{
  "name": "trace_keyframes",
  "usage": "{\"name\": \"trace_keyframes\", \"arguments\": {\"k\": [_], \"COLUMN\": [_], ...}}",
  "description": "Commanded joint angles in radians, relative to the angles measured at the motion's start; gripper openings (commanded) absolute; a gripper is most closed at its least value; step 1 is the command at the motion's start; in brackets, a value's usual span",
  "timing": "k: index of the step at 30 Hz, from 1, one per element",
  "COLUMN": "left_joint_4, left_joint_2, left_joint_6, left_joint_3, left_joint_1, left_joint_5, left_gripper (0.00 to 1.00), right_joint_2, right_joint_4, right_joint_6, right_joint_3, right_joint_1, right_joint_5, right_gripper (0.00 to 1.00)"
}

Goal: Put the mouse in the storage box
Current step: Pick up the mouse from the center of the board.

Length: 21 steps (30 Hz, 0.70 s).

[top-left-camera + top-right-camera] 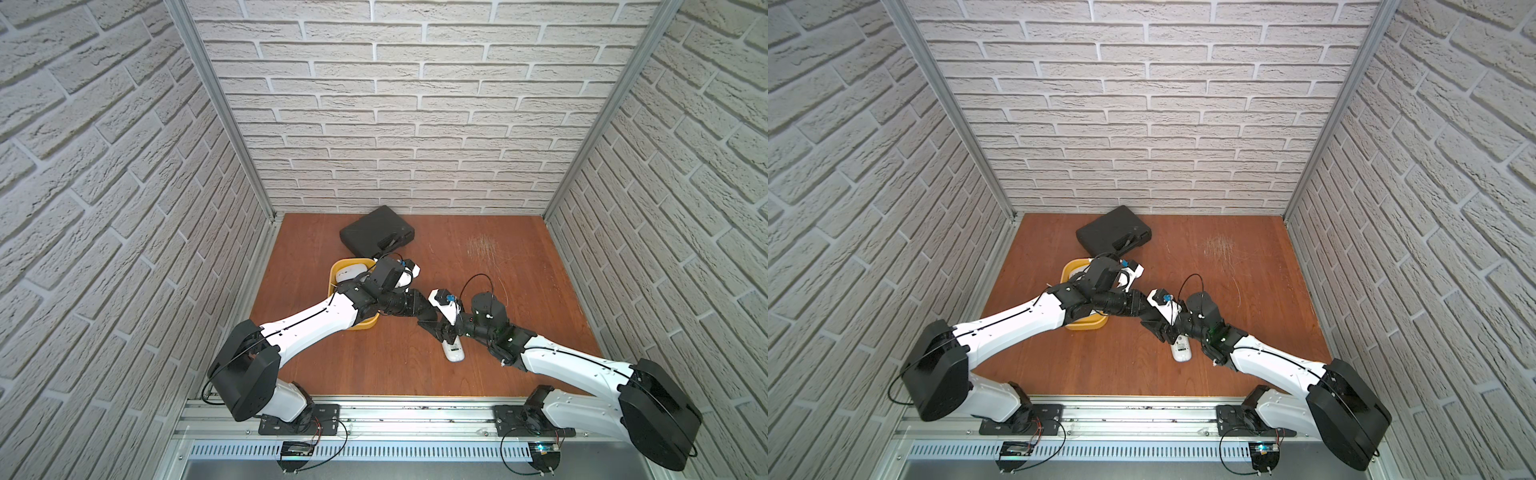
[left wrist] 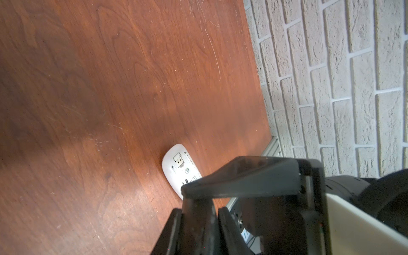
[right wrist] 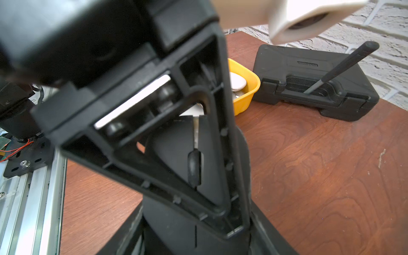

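Both pinching black mouse (image 3: pixel 174 154) above table (image 1: pixel 498 270): left gripper (image 2: pixel 199 213), right gripper (image 3: pixel 194 220). Yellow box (image 3: pixel 247 97) near, white mouse (image 3: pixel 237 82) inside.

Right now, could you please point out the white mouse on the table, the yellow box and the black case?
white mouse (image 2: pixel 176 172), left wrist view, on its upturned underside.
yellow box (image 3: pixel 244 99), right wrist view, on its outer wall.
black case (image 1: pixel 370 229), in a top view, on its top face.
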Motion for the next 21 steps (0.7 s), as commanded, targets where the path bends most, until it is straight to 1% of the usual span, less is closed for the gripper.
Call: {"name": "trace_keyframes", "arguments": {"k": [1,3,5,7,15,18,21], "left_joint_4": [0.066,0.062,0.057,0.058,0.054,0.049,0.046], "left_joint_2": [0.009,0.008,0.004,-0.002,-0.045,-0.069,-0.094], "left_joint_6": [0.026,0.027,0.029,0.030,0.026,0.024,0.024], "left_joint_3": [0.027,0.030,0.030,0.026,0.000,-0.017,-0.037], "left_joint_1": [-0.008,-0.006,-0.005,0.003,0.052,0.076,0.098], "left_joint_5": [0.042,0.041,0.036,0.033,0.029,0.033,0.036], "left_gripper": [0.14,0.09,0.03,0.00,0.00,0.00,0.00], "right_joint_2": [-0.005,-0.003,-0.001,-0.001,-0.008,-0.010,-0.008], "right_joint_4": [0.056,0.055,0.055,0.057,0.058,0.069,0.075], "right_joint_6": [0.009,0.010,0.015,0.015,0.028,0.033,0.039], "right_joint_3": [0.024,0.024,0.025,0.024,0.022,0.016,0.014], "right_joint_1": [0.005,0.005,0.005,0.005,0.005,0.004,0.004], "right_joint_5": [-0.041,-0.042,-0.044,-0.047,-0.034,-0.017,-0.008], "right_gripper": [0.54,0.55,0.59,0.61,0.85,0.91,0.94]}}
